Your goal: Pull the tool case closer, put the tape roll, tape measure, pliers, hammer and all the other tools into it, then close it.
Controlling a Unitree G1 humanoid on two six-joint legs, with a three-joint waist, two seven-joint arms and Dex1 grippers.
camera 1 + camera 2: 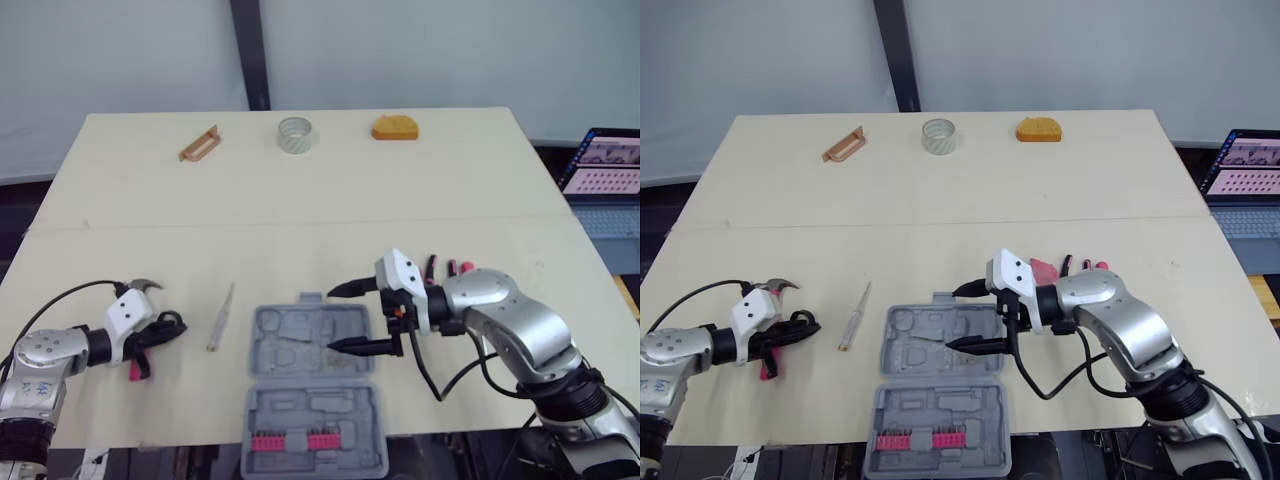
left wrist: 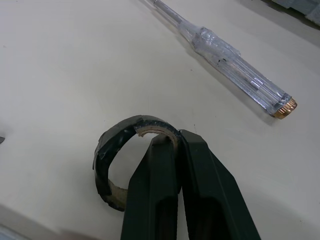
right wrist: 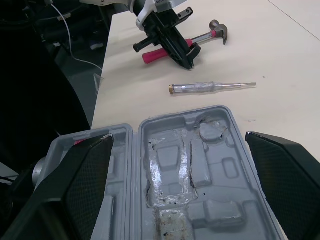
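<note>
Case (image 1: pixel 310 405): light, stiff plastic; I'd hook its rim; right fingers (image 1: pixel 362 348) apart above.
Roll (image 2: pixel 100 162): light, springy; my left fingers (image 2: pixel 160 200) clamp its wall.

The right pincer (image 3: pixel 177 137) has its black fingers (image 3: pixel 82 190) spread wide over the open grey tool case (image 3: pixel 200 175). Beyond it on the table (image 3: pixel 285 70) lies a clear screwdriver (image 3: pixel 210 87). Farther off, beside a pink-handled hammer (image 3: pixel 207 35), the left pincer (image 3: pixel 189 61) pinches a black tape roll (image 3: pixel 194 51).

Table (image 1: pixel 300 190): pale wood, with a seam running across its width.
Backdrop (image 1: pixel 120 60): plain grey-white, behind the far edge.
Post (image 1: pixel 250 50): dark, upright, dividing the backdrop.
Laptop (image 1: pixel 603 166): open, beside the table's right edge.
</note>
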